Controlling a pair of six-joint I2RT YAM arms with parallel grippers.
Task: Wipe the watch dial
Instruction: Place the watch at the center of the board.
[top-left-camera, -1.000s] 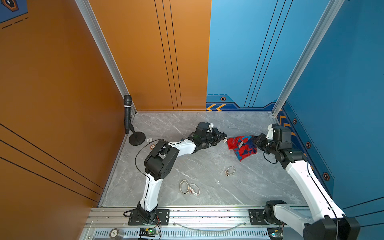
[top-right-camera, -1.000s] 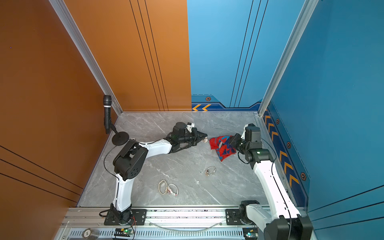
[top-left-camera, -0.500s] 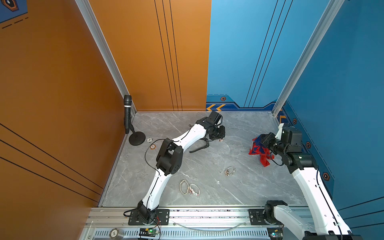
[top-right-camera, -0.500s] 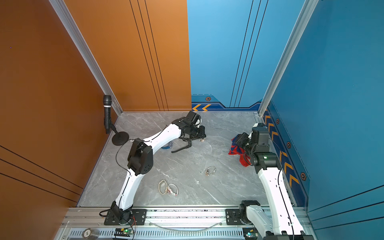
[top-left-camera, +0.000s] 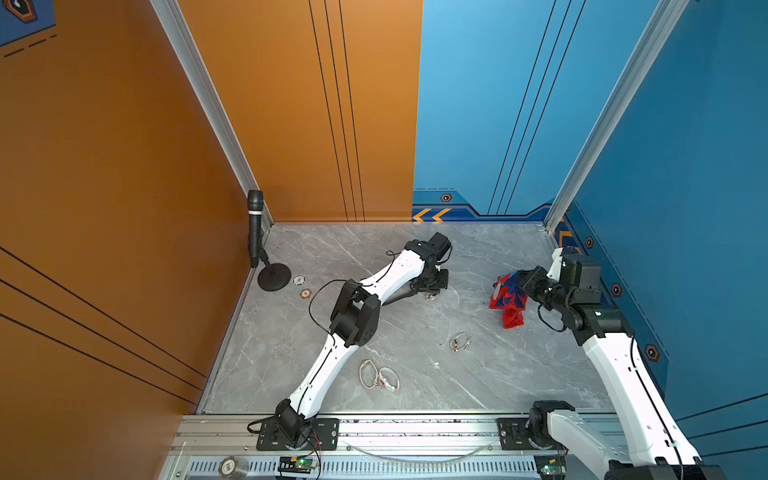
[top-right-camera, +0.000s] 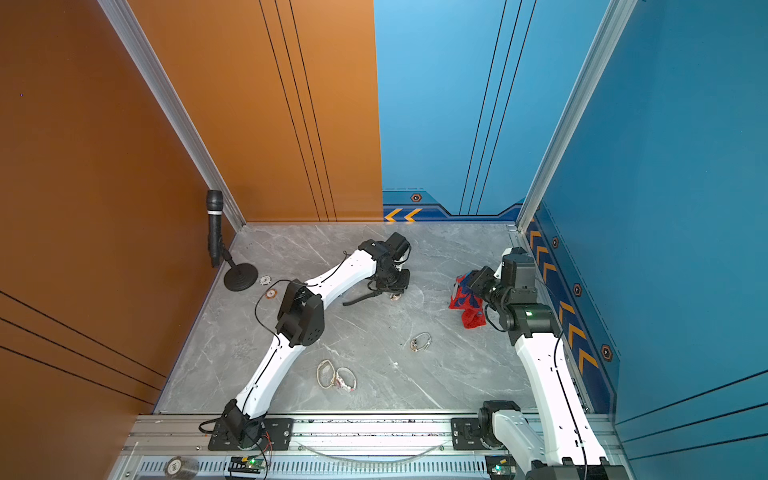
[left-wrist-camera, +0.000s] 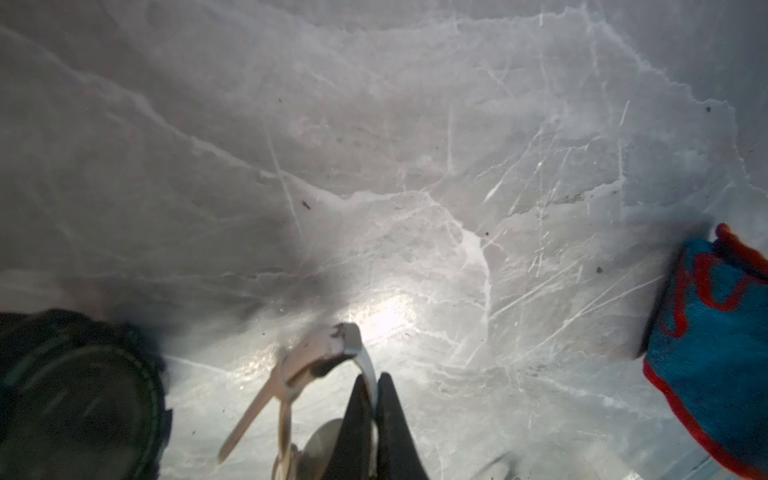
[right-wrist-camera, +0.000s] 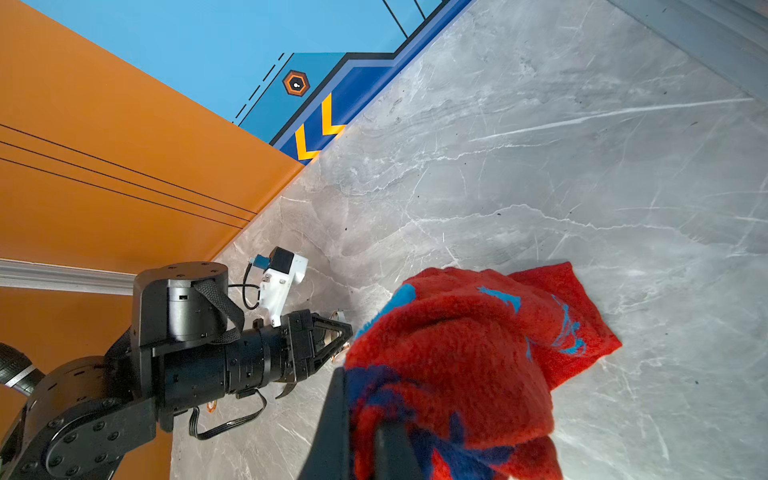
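The left gripper (top-left-camera: 432, 286) reaches to the far middle of the grey marble table (top-left-camera: 478, 374) and points down at the watch (top-left-camera: 430, 296), which sits low at the tabletop directly under it. From the left wrist camera the black fingertips (left-wrist-camera: 357, 415) stand narrow, almost together, with a thin metal band of the watch pinched between them and the clasp sticking out past them; whether the dial itself touches the table cannot be told. The right gripper (top-left-camera: 517, 286) is at the right side of the table, well apart from the watch, and is clamped on a red and blue cloth (top-left-camera: 505, 301). The cloth bunches around its fingers and droops down toward the near side, where its lower end hangs above the table. In the far left corner a black microphone (top-left-camera: 254, 224) stands on a round base, and two small discs (top-left-camera: 306, 294) lie just beside that base. A small bracelet (top-left-camera: 459, 343) lies in the middle of the table, and a pair of pale bands (top-left-camera: 378, 376) lies nearer the front rail, beside the left arm.
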